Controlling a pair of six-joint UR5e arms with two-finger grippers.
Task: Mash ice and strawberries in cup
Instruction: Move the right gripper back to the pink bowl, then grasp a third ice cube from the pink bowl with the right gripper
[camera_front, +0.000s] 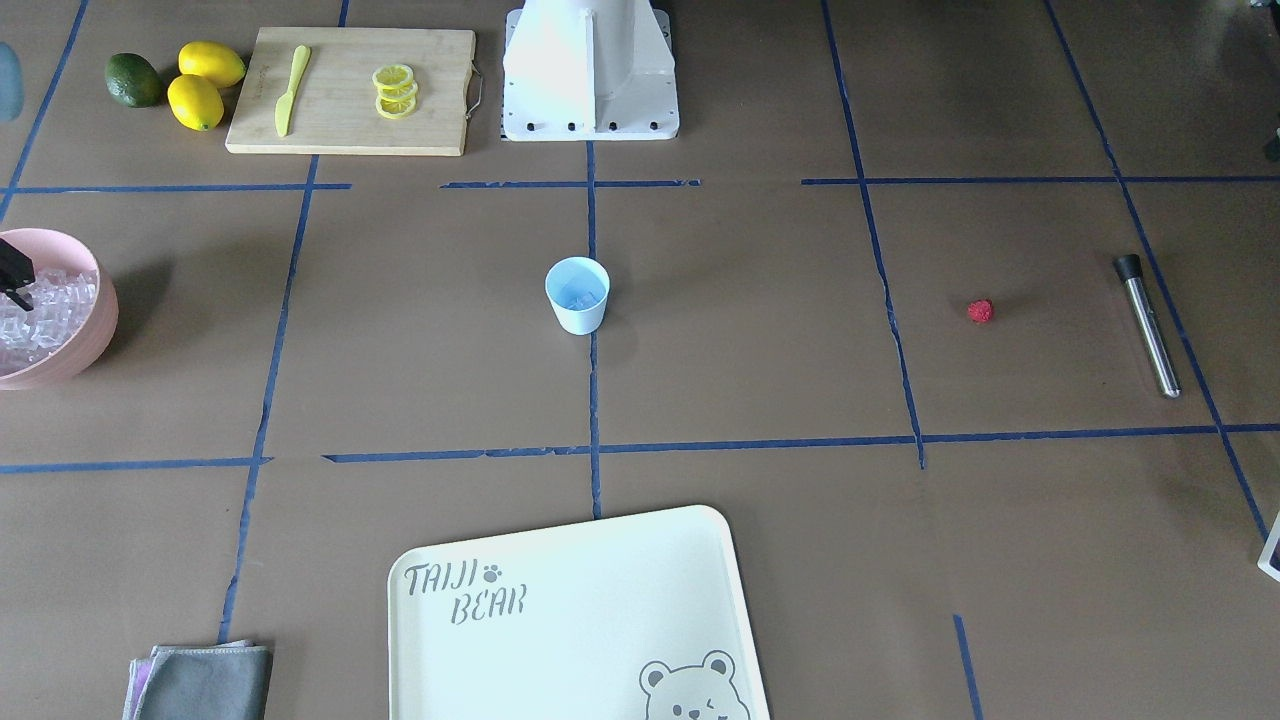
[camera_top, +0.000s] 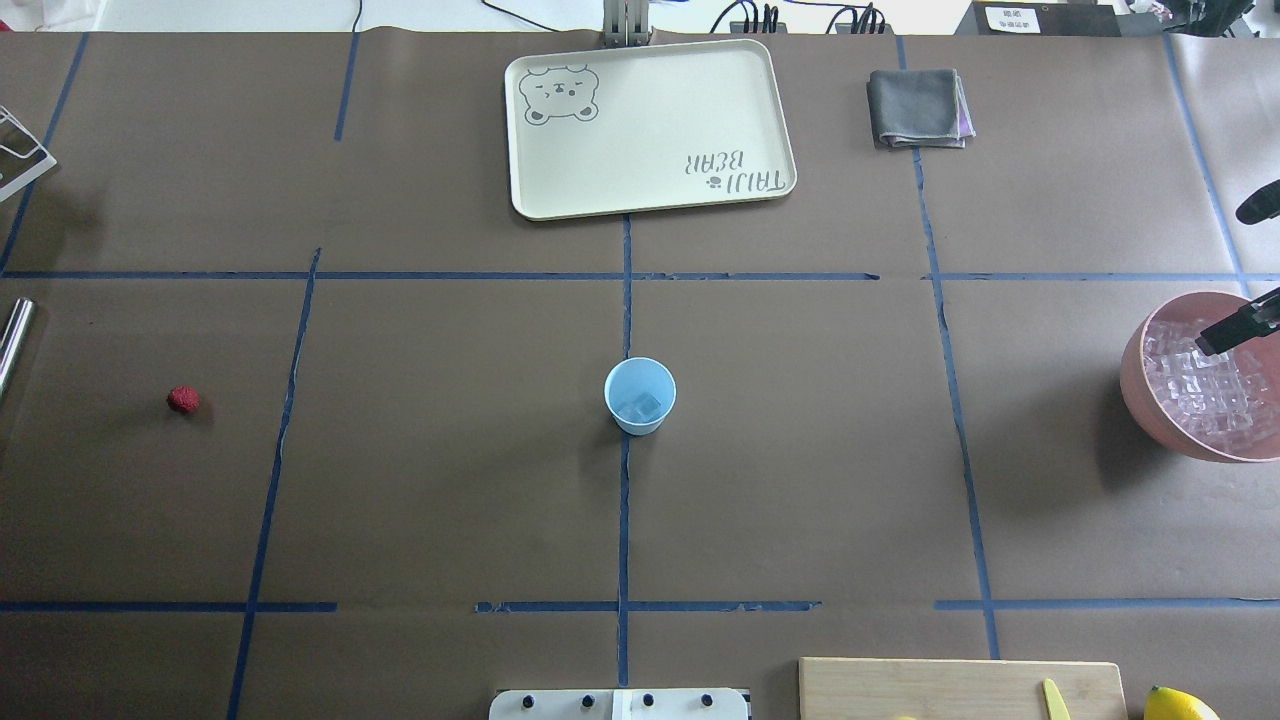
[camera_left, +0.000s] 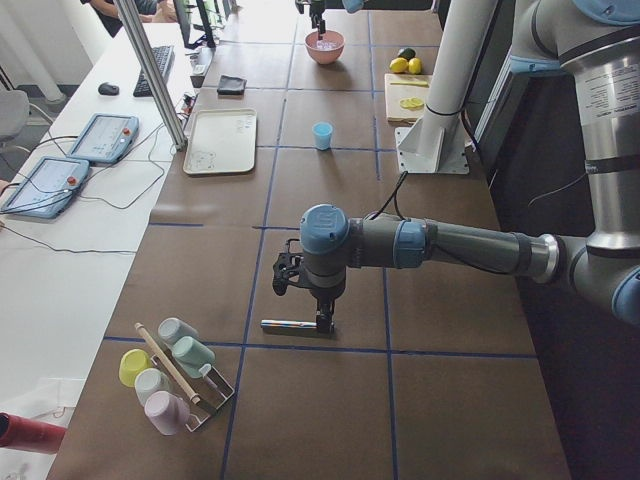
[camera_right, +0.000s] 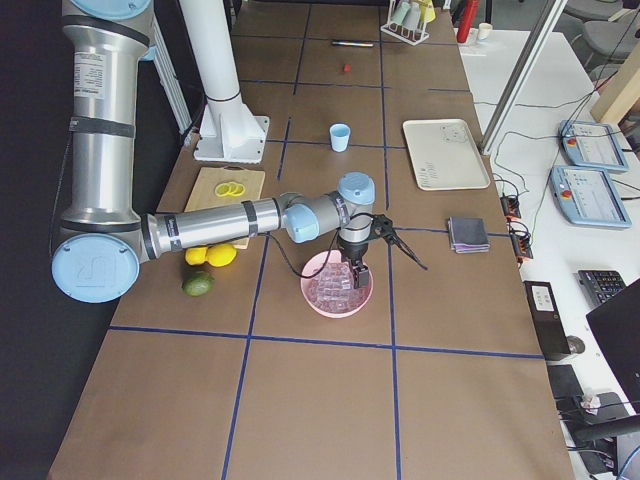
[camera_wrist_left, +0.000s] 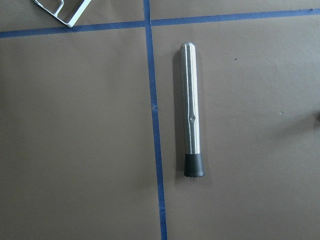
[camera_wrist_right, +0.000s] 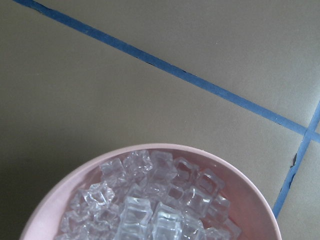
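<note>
Brown-papered table (camera_top: 800, 480), blue tape grid: cup (camera_front: 579, 316) stands upright at centre with ice (camera_top: 648, 405) in its bottom. Strawberry (camera_top: 183, 400) lies on the paper well off to the robot's left, near the steel muddler (camera_wrist_left: 192, 115). More ice is heaped in the pink bowl (camera_top: 1140, 375) far right. Right gripper (camera_right: 390, 270) hangs over the bowl, jaws spread wide, one finger down at the ice. Left gripper (camera_left: 305, 300) hangs above the muddler; jaw state can't tell.

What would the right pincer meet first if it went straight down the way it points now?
Most likely the ice heaped in the pink bowl. The right pincer hangs open and pointing down over that bowl, and one finger looks close to the cubes. Depth is hard to judge, so I cannot tell if it touches them.
</note>
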